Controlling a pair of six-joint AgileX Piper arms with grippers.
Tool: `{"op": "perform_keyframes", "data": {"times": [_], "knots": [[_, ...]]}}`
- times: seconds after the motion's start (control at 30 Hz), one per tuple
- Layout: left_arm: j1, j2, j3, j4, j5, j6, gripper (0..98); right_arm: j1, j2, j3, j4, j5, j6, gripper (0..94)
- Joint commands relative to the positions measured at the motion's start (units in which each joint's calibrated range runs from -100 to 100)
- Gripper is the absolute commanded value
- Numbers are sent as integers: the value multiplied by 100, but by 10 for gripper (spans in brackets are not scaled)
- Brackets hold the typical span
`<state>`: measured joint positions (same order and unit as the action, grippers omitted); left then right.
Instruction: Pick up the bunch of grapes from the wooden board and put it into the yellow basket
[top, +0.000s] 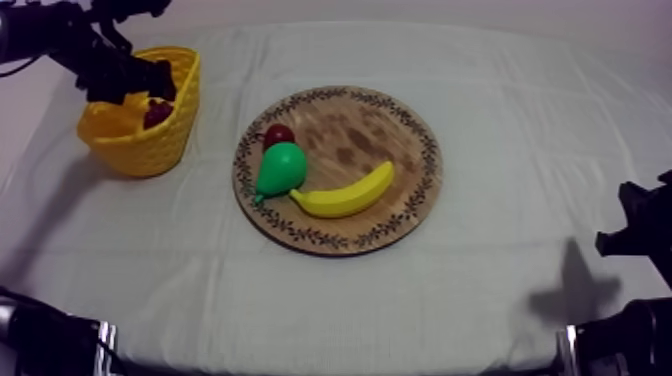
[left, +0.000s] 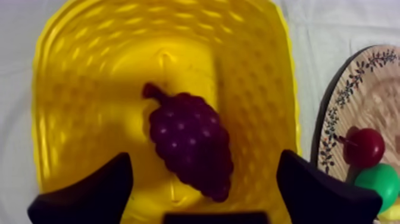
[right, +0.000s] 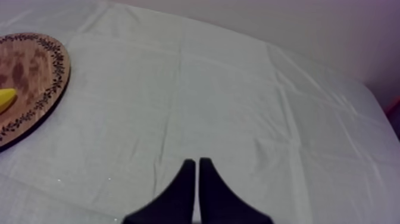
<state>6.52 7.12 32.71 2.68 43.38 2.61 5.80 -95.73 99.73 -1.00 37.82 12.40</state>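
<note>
Bunch of grapes (left: 190, 140): lying inside the yellow basket (left: 77, 71). Your left claw (left: 203, 156) is hovering spread and empty above the basket; your right claw (right: 197, 162) is resting closed, well away from it. Probably light, stiff and bumpy, so you are best gripping across the middle.

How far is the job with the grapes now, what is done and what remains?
Done: the bunch of grapes lies inside the yellow basket, off the wooden board. In hand: nothing; the left gripper hangs open over the basket. Left: probably only to draw that arm away. The right gripper rests shut over the cloth.
</note>
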Motion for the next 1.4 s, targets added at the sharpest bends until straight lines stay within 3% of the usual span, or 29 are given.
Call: {"op": "perform_keyframes", "data": {"times": [0.0,0.23,0.63,0.83,0.93,1.2,1.37], "knots": [[5,-331,290,-6,-171,17,800,2,-2,4,0,0,-2,2],[-16,-1501,1291,-11,-589,31,575,2,-2,4,0,0,-2,2],[-82,-3742,3062,16,-714,-105,382,2,-2,4,0,0,-1,2],[-144,-4910,3779,16,-708,-202,138,2,-2,4,0,0,-2,2],[-150,-5477,4097,4,-743,-341,64,2,-2,4,0,0,0,2],[-119,-7020,5063,-7,-1023,-569,4,2,-2,4,0,0,-2,2],[-162,-8124,5776,-47,-1011,-479,1,2,-2,4,0,0,2,2]]}}
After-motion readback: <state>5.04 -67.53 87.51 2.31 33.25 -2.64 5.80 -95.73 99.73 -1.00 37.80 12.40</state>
